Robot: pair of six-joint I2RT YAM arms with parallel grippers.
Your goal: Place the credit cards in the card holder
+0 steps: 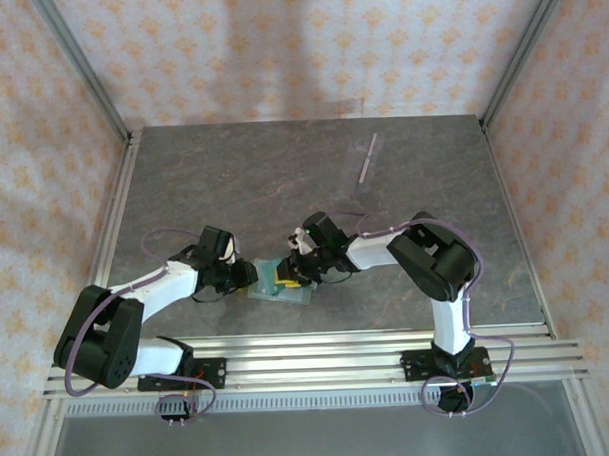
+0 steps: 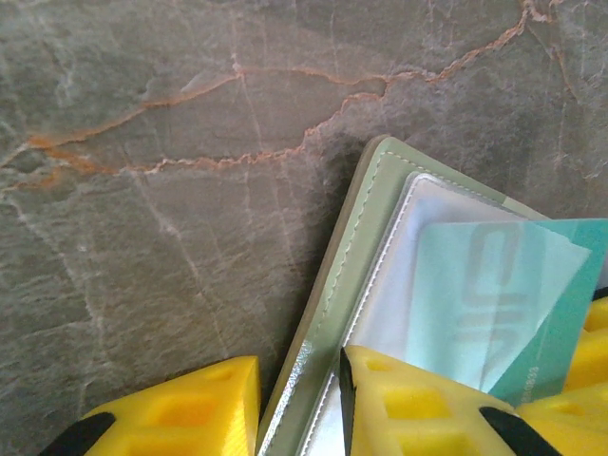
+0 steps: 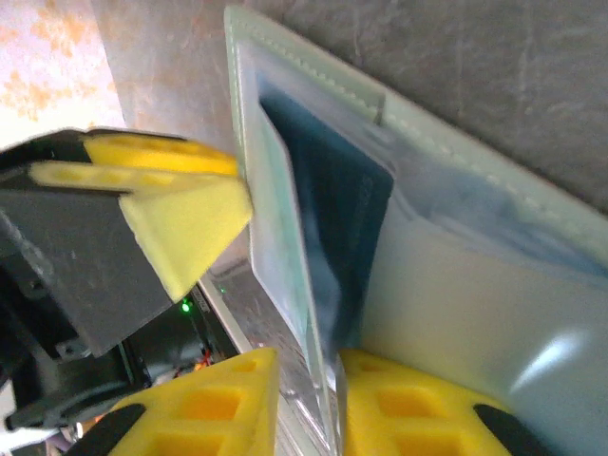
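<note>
Left gripper (image 2: 299, 385): jaws part open, straddling the near edge of the card holder (image 2: 366, 218), with its green rim between the yellow pads. Likely purpose is to pin the holder open and steady while the other arm works the pocket. From these jaws the holder fans out toward 1 o'clock, lying on the table (image 2: 171, 190).

Right gripper (image 3: 309, 375): jaws parted, straddling the lip of the clear pocket (image 3: 280, 218). A gap shows on their 9 o'clock side, so they look released rather than gripping. Toward 12 o'clock from them, a teal-blue credit card (image 3: 342, 209) sits inside the pocket, most of it tucked in. In the left wrist view, part of the card lies bare beyond the pocket film, toward 4 o'clock.

Judgement: the card is nearly seated and may want a last nudge.

Top view: the holder lies at 6 o'clock of the table's middle, near the front edge. The left jaws are at its 9 o'clock and the right jaws at about 1 o'clock, nose to nose.
</note>
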